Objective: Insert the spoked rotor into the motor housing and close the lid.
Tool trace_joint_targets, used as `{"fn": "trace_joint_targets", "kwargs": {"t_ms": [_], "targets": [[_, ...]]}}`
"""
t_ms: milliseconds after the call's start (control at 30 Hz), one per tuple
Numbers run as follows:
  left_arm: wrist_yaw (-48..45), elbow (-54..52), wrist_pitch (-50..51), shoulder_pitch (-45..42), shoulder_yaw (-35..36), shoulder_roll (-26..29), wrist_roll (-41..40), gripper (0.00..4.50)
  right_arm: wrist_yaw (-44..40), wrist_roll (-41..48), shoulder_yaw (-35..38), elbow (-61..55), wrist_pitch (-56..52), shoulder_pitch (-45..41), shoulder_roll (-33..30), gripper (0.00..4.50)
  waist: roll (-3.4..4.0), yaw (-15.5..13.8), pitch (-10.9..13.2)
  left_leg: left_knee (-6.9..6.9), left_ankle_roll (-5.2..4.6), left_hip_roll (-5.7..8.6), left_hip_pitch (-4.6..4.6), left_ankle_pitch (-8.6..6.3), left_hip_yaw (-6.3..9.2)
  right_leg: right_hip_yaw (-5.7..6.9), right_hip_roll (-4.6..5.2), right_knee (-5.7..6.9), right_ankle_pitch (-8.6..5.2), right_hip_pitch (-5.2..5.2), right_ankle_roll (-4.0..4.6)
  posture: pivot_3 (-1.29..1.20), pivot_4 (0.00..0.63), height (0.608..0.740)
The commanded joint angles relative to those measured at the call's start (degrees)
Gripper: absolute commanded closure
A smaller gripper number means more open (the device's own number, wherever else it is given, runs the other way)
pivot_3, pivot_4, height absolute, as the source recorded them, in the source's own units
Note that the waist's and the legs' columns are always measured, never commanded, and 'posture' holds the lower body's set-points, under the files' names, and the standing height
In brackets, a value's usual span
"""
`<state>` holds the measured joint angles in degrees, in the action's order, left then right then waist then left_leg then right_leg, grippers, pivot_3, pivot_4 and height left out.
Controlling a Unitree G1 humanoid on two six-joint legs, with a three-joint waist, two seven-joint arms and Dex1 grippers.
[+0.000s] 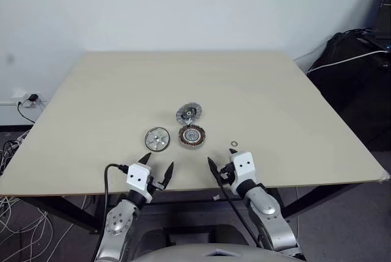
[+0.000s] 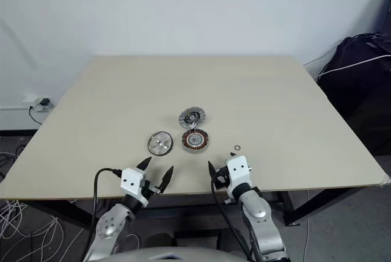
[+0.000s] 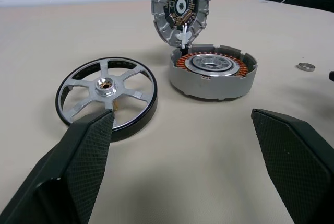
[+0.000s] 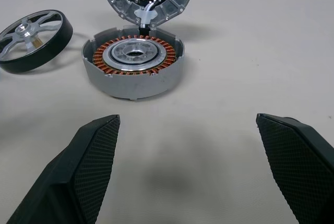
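Note:
The spoked rotor [image 1: 157,138] lies tilted on the table, left of the motor housing [image 1: 192,135]. The housing shows its copper windings [image 4: 134,56] around a silvery centre. Behind it the lid [image 1: 189,114] stands tilted up on edge, its inner face [image 3: 180,7] turned toward me, with a white wire running down to the housing. My left gripper [image 1: 159,163] hovers open near the table's front edge, just in front of the rotor. My right gripper [image 1: 221,159] is open too, in front and slightly right of the housing. Neither holds anything.
A tiny metal washer ring [image 1: 234,144] lies right of the housing. The table's front edge [image 1: 293,184] runs just under both grippers. Cables are on the floor and a socket is on the wall at left, dark bags [image 1: 360,72] at right.

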<state>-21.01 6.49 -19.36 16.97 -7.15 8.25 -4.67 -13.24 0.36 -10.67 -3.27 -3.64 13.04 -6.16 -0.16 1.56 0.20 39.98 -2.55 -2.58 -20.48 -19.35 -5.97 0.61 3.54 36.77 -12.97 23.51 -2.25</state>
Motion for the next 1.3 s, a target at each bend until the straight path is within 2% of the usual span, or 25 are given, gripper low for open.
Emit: {"fn": "trace_joint_targets", "kwargs": {"t_ms": [33, 300, 600, 1033, 1300], "targets": [[0.36, -3.20, 0.44, -0.35, -0.19, -0.04, 0.26, 0.05, 0.31, -0.12, 0.79, -1.06, -0.43, -0.72, -0.35, 0.00, 0.00, 0.00, 0.00, 0.00, 0.00, 0.00, 0.00, 0.00, 0.00, 0.00, 0.00, 0.00, 0.00, 0.00, 0.00, 0.00, 0.000, 0.740], [0.96, -4.82, 1.68, 0.03, -0.35, -0.23, 0.27, 0.05, 2.40, 0.78, 3.53, 0.68, -6.58, -4.25, 0.38, 0.00, 0.01, -0.01, 0.00, 0.00, 0.01, 0.00, 0.00, 0.00, 0.00, 0.00, 0.00, 0.01, 0.00, 0.00, 0.00, 0.00, 0.000, 0.740], [1.37, -6.14, 2.54, 0.35, -0.36, -0.15, 0.20, 0.05, 4.61, 1.35, 6.36, 5.12, -12.19, -12.35, 1.89, 0.00, 0.04, 0.11, -0.01, 0.00, 0.02, 0.02, -0.01, 0.01, 0.00, 0.00, -0.03, 0.01, 0.01, 0.01, 0.01, 0.00, 0.000, 0.740], [2.29, -8.27, 3.68, 1.57, -0.54, -0.38, 0.36, 0.05, 7.59, 3.78, 13.13, 16.56, -12.70, -22.09, 2.18, 0.00, 0.13, 0.53, -0.03, 0.00, 0.02, 0.04, -0.02, 0.02, -0.01, -0.01, -0.04, 0.01, 0.02, 0.01, 0.00, 0.00, 0.000, 0.740], [2.48, -9.14, 4.19, 1.93, -0.78, -0.44, 0.38, 0.05, 7.52, 3.72, 13.57, 20.38, -12.07, -24.19, 2.62, 0.00, 0.24, 0.65, -0.04, 0.00, 0.03, 0.04, -0.02, 0.02, -0.02, -0.04, -0.05, 0.02, 0.02, 0.01, 0.00, 0.00, 0.000, 0.740]]}}
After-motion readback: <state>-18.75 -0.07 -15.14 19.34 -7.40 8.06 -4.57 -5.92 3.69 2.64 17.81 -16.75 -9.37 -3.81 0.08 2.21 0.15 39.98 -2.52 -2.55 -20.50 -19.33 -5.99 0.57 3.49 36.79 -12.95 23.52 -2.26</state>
